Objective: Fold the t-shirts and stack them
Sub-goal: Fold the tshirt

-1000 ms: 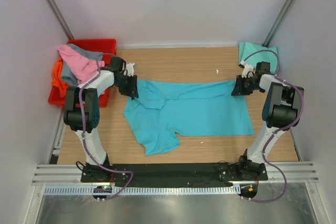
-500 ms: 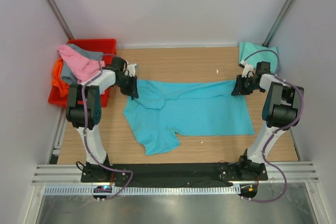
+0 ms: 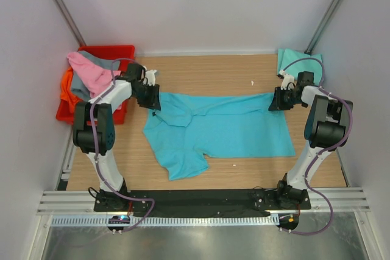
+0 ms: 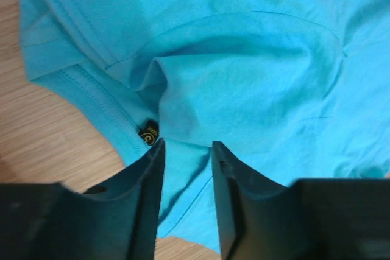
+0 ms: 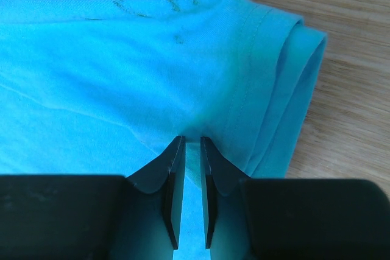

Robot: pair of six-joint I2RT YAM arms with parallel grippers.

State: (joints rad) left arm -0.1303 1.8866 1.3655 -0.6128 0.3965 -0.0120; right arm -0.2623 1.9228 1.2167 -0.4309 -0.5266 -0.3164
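Shirt lies left-right across worktop. Right gripper clamps its right end; left gripper straddles left end, jaws apart.

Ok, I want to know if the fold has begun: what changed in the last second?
Only the left gripper moved. It edged slightly toward the far side of the table, at the corner of the turquoise t-shirt, and its jaws now stand apart over the cloth. No clear grasp or release shows. The shirt lies spread as before, and the right gripper stays clamped on its other end.
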